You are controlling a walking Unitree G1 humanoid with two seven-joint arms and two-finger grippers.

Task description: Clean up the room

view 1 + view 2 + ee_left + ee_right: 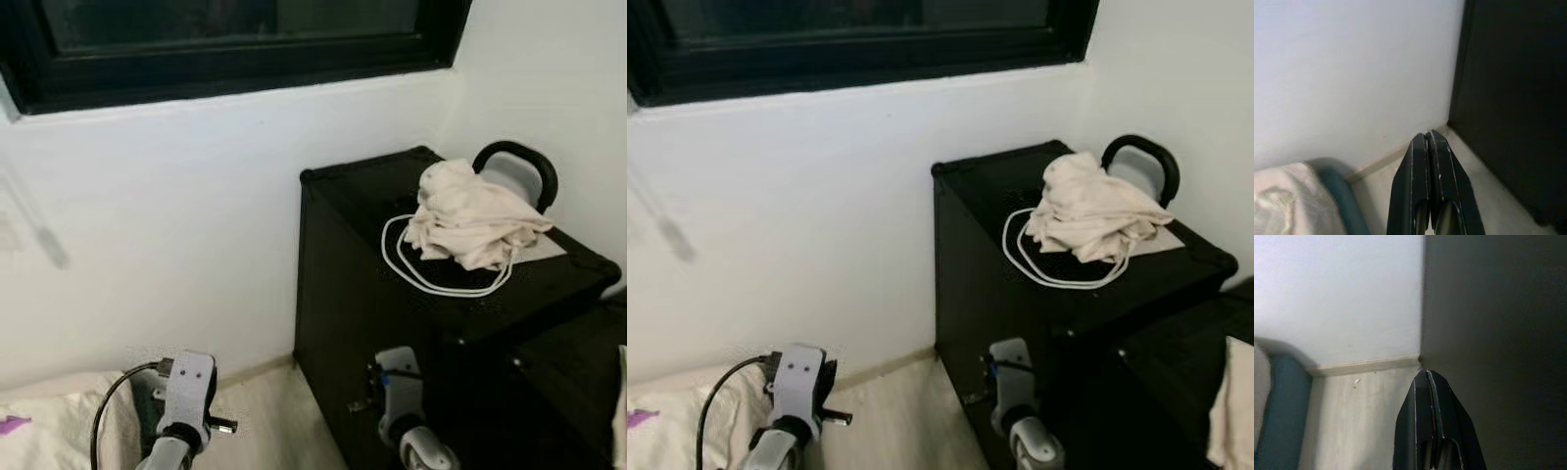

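Landmark: a black cabinet (392,294) stood in the corner under the window.
Cloth: a crumpled cream cloth (472,215) lay on the cabinet's top, with a white cable (411,269) looped beside and partly under it.
Left gripper (1429,147): fingers pressed together, empty, low by the cabinet's side.
Right gripper (1427,387): likewise closed and empty, against the cabinet's front.
Relation: the cloth sat above and beyond both grippers; the right arm appeared nearer.

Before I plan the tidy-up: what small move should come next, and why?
Probably raise the right gripper toward the crumpled cream cloth on the black cabinet. Both grippers hang low and shut, holding nothing; the left gripper is farther away.
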